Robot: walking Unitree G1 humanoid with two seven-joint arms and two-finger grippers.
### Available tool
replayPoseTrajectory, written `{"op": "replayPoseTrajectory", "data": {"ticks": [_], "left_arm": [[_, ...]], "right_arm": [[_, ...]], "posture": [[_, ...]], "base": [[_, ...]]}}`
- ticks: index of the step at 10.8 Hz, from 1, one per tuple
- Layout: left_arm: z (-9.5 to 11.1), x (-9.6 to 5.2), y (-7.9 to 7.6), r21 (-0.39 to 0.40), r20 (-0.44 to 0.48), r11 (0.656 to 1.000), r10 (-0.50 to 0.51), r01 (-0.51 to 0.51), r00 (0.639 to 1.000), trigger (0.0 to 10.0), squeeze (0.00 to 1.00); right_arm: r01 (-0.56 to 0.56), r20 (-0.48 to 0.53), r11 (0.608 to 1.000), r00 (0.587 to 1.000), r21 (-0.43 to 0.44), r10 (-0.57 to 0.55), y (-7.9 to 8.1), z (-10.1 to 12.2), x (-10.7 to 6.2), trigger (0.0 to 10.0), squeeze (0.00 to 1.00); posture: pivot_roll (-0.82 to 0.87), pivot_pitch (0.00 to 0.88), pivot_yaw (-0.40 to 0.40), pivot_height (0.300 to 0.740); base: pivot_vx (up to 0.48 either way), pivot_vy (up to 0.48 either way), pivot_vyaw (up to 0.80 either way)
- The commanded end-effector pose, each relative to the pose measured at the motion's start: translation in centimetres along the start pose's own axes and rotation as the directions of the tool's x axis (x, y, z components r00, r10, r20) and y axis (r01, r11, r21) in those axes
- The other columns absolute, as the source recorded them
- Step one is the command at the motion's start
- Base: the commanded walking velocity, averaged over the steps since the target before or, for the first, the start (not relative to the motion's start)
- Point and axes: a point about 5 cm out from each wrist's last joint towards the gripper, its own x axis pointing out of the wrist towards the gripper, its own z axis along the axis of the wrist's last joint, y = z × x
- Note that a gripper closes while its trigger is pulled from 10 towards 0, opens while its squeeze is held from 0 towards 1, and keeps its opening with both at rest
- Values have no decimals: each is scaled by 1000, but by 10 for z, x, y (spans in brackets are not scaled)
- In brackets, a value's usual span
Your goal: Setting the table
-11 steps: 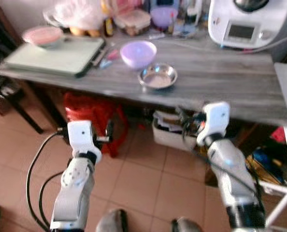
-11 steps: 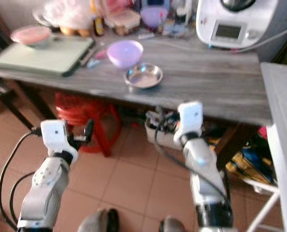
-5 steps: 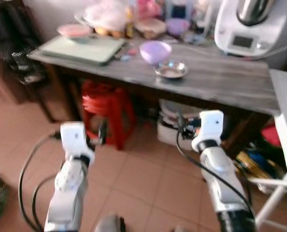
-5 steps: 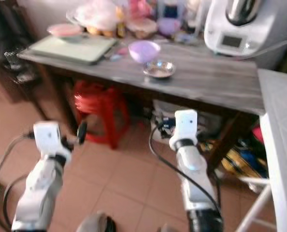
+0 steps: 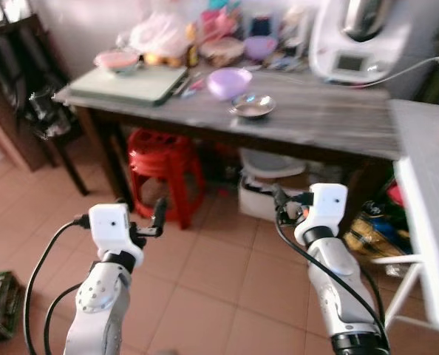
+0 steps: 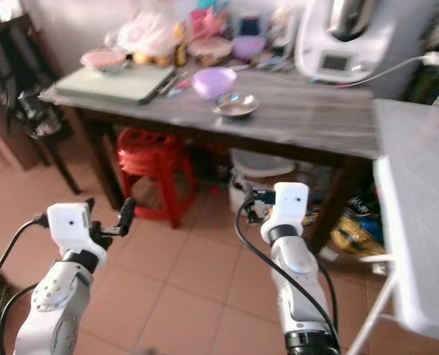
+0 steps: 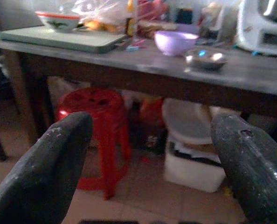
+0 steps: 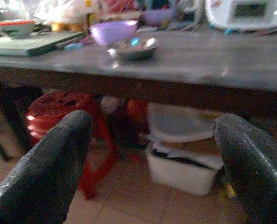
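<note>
Head views: we stand well back from the table (image 5: 330, 126), purple bowl (image 5: 229, 81) and steel bowl (image 5: 252, 108) sitting just beside each other mid-table, both arms raised high over the tile floor. Wrist views: left gripper (image 7: 152, 154) and right gripper (image 8: 152, 158) both have jaws spread, empty. Risk: the white table (image 5: 426, 192) on our right and the red stool (image 5: 160, 159) could snag an arm as we approach.
</note>
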Motion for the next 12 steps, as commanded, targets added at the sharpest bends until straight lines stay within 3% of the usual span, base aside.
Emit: {"op": "replayPoseTrajectory", "data": {"ticks": [1,5,7,12], "left_arm": [[-4,0,-6,-21,-10,1000,-23,22,1000,10000,0],[13,16,-14,-12,47,996,-88,89,995,10000,0],[14,18,-8,7,48,998,-57,57,997,10000,0],[15,17,-9,6,49,998,-63,62,997,10000,0]], "right_arm": [[24,26,1000,999,-10,-24,-6,7,1,10000,0],[-42,101,998,994,-41,46,6,28,26,10000,0],[-58,120,997,991,-57,64,7,31,27,10000,0],[-46,117,997,992,-57,53,4,28,24,10000,0]], "posture": [[-7,0,41,740],[3,0,53,740],[4,0,52,740],[7,15,34,740]], "base": [[244,-412,-800],[180,-413,-744],[122,-167,0],[0,0,0]]}}
